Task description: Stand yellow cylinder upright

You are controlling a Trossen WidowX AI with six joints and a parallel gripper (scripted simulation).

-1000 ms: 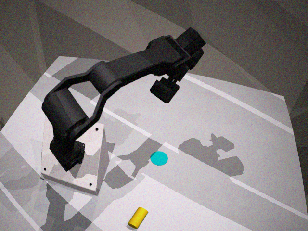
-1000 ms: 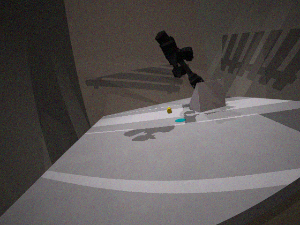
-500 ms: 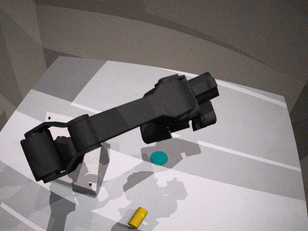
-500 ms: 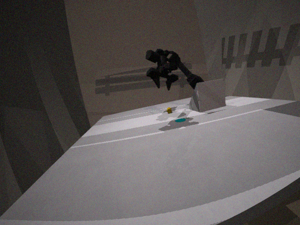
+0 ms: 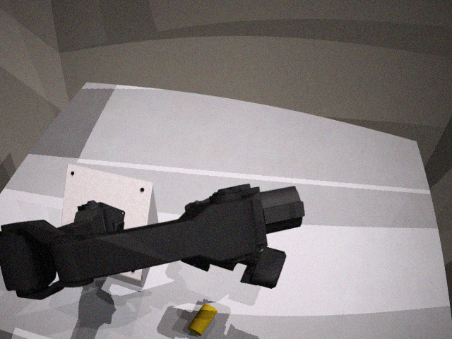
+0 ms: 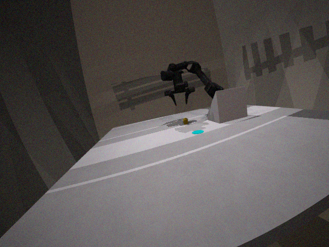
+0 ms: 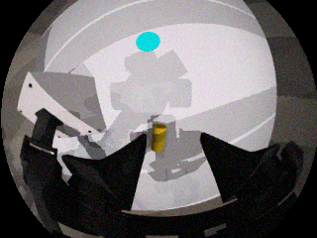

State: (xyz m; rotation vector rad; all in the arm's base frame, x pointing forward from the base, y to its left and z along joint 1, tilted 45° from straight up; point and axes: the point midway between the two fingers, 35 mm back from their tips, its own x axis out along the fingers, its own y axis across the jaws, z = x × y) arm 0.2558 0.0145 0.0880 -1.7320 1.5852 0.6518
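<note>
The cylinder lies on the worktop, apart from the circle. Above it, the claw is released, holding nothing. I judge this is the approach; next, lower and grasp. The base block stands to one side; toward the circle, the way seems free.

Arm: matt black plastic look; tabletop: smooth, matt.
</note>
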